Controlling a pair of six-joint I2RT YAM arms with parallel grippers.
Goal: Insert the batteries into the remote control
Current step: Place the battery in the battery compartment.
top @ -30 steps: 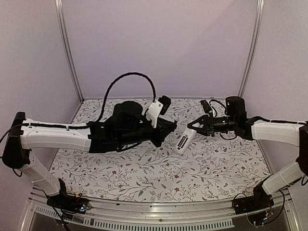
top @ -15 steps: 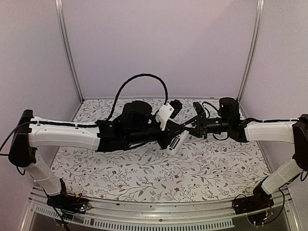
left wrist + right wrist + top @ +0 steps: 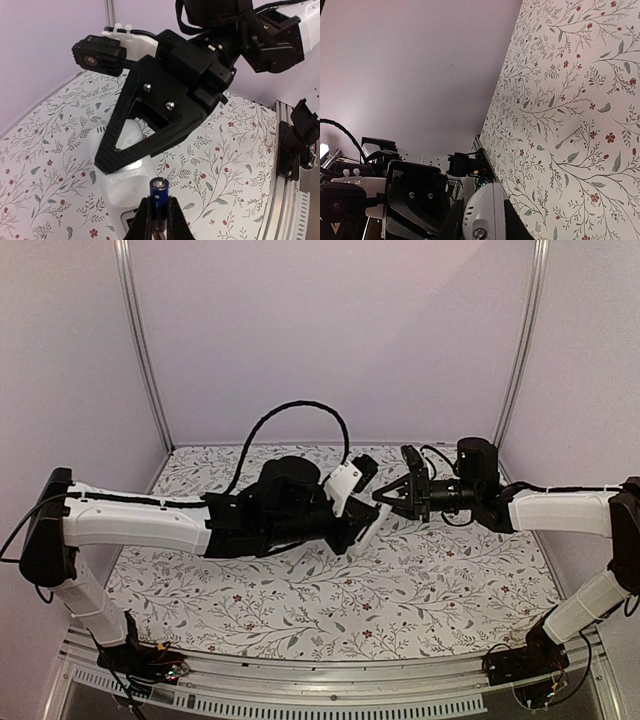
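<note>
My right gripper (image 3: 384, 496) is shut on one end of the white remote control (image 3: 371, 525) and holds it slanted above the floral table. In the right wrist view the remote's rounded end (image 3: 487, 200) sits between the fingers of my right gripper (image 3: 482, 210). My left gripper (image 3: 159, 201) is shut on a dark blue battery (image 3: 159, 187), which stands upright with its metal tip up. The battery is just in front of the remote control (image 3: 122, 175), whose upper end is partly covered by the right gripper's black finger (image 3: 155, 130). In the top view my left gripper (image 3: 352, 532) is right beside the remote.
The table wears a floral cloth (image 3: 300, 590). An aluminium rail (image 3: 330, 695) runs along the near edge, with the arm bases on it. Purple walls and metal posts (image 3: 140, 350) close the sides. A pale flat piece (image 3: 567, 132) lies on the cloth.
My left arm has moved right with the battery and my right arm has moved left with the remote. The two grippers now meet at the table's middle.
</note>
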